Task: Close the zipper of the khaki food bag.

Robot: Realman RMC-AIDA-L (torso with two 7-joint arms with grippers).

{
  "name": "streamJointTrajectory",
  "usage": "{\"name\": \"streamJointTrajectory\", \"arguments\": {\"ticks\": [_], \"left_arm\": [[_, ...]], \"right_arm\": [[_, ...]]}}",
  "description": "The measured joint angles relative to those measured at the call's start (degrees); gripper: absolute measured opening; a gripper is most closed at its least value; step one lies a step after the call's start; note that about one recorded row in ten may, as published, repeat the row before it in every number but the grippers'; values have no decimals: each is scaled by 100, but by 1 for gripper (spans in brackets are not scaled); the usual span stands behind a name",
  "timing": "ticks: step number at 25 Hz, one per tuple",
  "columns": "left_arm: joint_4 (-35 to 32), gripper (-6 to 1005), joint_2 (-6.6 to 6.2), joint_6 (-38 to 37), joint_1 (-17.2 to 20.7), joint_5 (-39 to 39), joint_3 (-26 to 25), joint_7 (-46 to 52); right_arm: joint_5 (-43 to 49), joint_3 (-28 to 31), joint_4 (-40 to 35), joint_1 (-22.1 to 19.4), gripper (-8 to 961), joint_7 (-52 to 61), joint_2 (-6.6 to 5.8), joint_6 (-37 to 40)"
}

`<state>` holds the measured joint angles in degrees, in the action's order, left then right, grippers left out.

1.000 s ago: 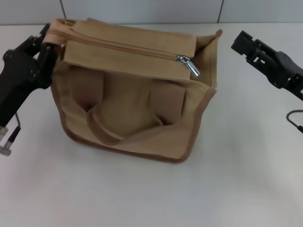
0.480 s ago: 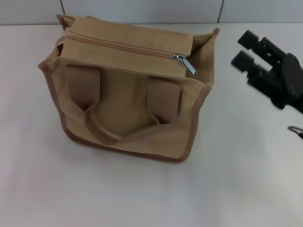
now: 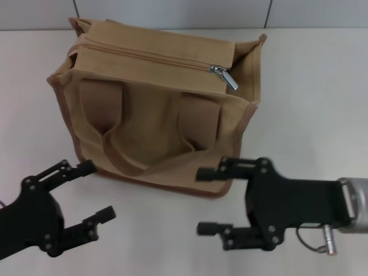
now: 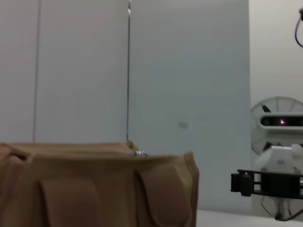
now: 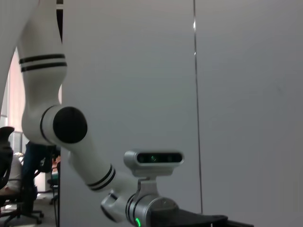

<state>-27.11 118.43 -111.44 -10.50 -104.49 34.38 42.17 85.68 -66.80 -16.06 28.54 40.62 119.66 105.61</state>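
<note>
Both grippers have changed place since the earlier frames. One second ago the left gripper was at the far left corner of the khaki food bag, and half a second ago it was out of the head view; it is now low at the near left, in front of the bag and apart from it, with its two fingers spread wide. The right gripper was at the far right, beside the bag's right end; it is now at the near right, in front of the bag's near right corner, pointing left, and its fingers are also wide apart and hold nothing. Its upper finger overlaps the lower edge of the bag in the head view, but I cannot tell if it touches the canvas.

The bag stands on the white table in the same place as half a second ago, at the far centre. The zipper runs along its top, and the silver slider sits near the right end, as before, with the last part of the opening at the right still open.

In the left wrist view the bag fills the lower part and the right gripper shows beside it.
</note>
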Motion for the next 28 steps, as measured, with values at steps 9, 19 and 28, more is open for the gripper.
{"name": "streamJointTrajectory", "arguments": {"ticks": [9,19,28], "left_arm": [[38,784,14,384,-265,-355,168,-8],[147,784,22,443,-292,-427,247,-9],[211,784,22,482,-299,-433,286,-7]], "right_arm": [[-31,-343,50,150,684,435,16,-827],[-52,-343,159,132,684,423,22,-1085],[-60,-332,268,194,684,408,23,-1181]]}}
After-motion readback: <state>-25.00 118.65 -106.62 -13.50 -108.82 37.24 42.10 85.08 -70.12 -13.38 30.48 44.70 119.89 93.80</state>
